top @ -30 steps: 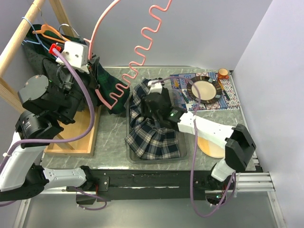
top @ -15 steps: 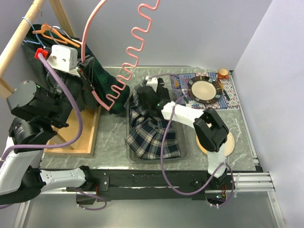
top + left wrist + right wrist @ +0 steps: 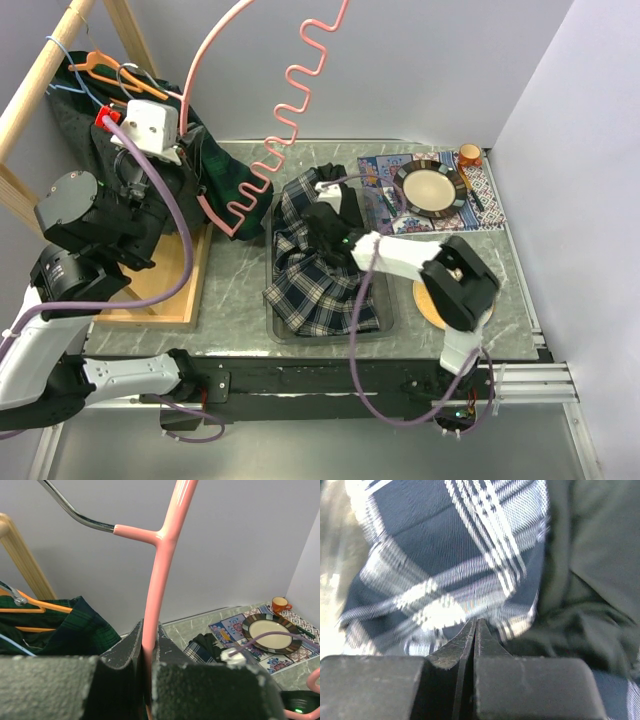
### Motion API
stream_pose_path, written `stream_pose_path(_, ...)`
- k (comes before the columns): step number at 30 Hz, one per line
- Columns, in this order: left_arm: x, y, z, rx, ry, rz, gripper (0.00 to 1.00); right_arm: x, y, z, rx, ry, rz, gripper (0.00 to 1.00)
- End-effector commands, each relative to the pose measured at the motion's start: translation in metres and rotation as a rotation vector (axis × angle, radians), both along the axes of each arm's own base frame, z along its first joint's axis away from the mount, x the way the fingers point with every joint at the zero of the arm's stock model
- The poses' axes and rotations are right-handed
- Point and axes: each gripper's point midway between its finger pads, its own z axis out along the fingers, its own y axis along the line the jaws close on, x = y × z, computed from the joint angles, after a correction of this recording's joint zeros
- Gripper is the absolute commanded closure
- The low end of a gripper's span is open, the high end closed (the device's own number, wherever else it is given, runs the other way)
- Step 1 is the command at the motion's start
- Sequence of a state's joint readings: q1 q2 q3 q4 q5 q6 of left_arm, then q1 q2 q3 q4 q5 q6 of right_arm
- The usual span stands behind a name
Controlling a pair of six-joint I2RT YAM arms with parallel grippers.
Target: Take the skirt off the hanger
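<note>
The skirt (image 3: 315,290), navy and white plaid, lies crumpled in a grey tray (image 3: 386,322) at the table's middle. The pink wavy hanger (image 3: 300,80) is up in the air at the left, free of the skirt. My left gripper (image 3: 190,155) is shut on its stem. In the left wrist view the pink hanger (image 3: 160,580) rises from between the closed jaws of the left gripper (image 3: 149,630). My right gripper (image 3: 322,205) sits low over the skirt's far end. Its wrist view shows the right gripper (image 3: 475,622) shut, tips against the skirt (image 3: 445,555), with no cloth visible between the jaws.
A wooden rack (image 3: 40,80) at the far left carries a dark green plaid garment (image 3: 225,180) and an orange hanger (image 3: 105,65). At the back right a plate (image 3: 430,188) rests on a patterned mat (image 3: 487,208), with an orange cup (image 3: 468,153) behind. A round coaster (image 3: 438,312) lies beside the tray.
My right gripper has closed from partly open, and its arm has shifted over the skirt. The left arm has shifted the pink hanger slightly at the left.
</note>
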State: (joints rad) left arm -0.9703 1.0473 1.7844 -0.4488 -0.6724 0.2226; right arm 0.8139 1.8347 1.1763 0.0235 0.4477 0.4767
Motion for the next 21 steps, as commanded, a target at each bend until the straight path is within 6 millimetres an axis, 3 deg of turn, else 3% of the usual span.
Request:
stream_pose_path(1, -0.009, 0.019, 0.032, -0.117, -0.057, 0.025, 0.99, -0.031, 0.007, 0.065, 0.116, -0.108, 0.098, 1.00)
stream_pose_path(5, -0.010, 0.016, 0.043, -0.131, -0.065, 0.005, 0.99, -0.062, 0.005, 0.081, 0.200, -0.127, 0.163, 1.00)
stream_pose_path(9, -0.011, 0.015, 0.044, -0.141, -0.071, -0.004, 0.99, -0.072, 0.000, 0.097, 0.221, -0.129, 0.186, 1.00)
stream_pose_path(10, -0.011, 0.014, 0.044, -0.141, -0.070, -0.006, 0.99, -0.070, -0.003, 0.106, 0.226, -0.151, 0.178, 0.93)
stream_pose_path(11, -0.011, 0.014, 0.042, -0.138, -0.067, -0.006, 0.99, -0.065, -0.005, 0.113, 0.232, -0.174, 0.163, 0.69)
stream_pose_path(13, -0.010, 0.013, 0.038, -0.133, -0.062, -0.007, 0.99, -0.043, -0.011, 0.125, 0.261, -0.181, 0.152, 0.39)
stream_pose_path(16, -0.012, 0.012, 0.036, -0.134, -0.072, -0.019, 0.99, -0.008, -0.016, 0.133, 0.257, -0.169, 0.132, 0.30)
stream_pose_path(21, -0.017, 0.001, 0.028, -0.101, -0.064, -0.097, 0.99, 0.028, -0.005, 0.134, 0.255, -0.143, 0.152, 0.20)
